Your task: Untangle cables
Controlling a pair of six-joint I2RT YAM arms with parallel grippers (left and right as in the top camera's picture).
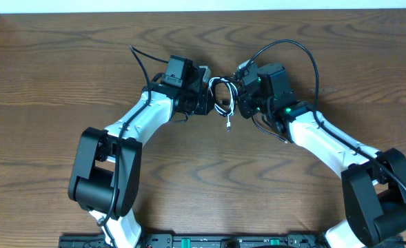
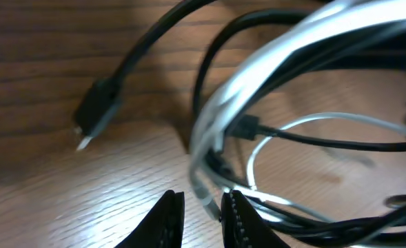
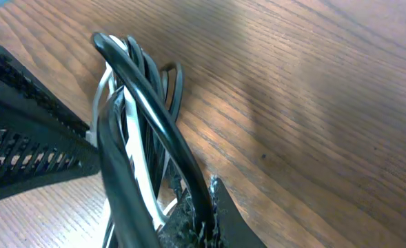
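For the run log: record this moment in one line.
right gripper: shut on tangled cables | left gripper: jaws narrow at white cable, grip unclear

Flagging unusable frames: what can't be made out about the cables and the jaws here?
- Overhead: the cables are too small to trace which crosses which.
- Left wrist: the white cable is blurred near the lens; unclear whether the jaws of the left gripper pinch it.
- Right wrist: the black cable hides what the jaws of the right gripper hold; the bottom edge cuts them off.
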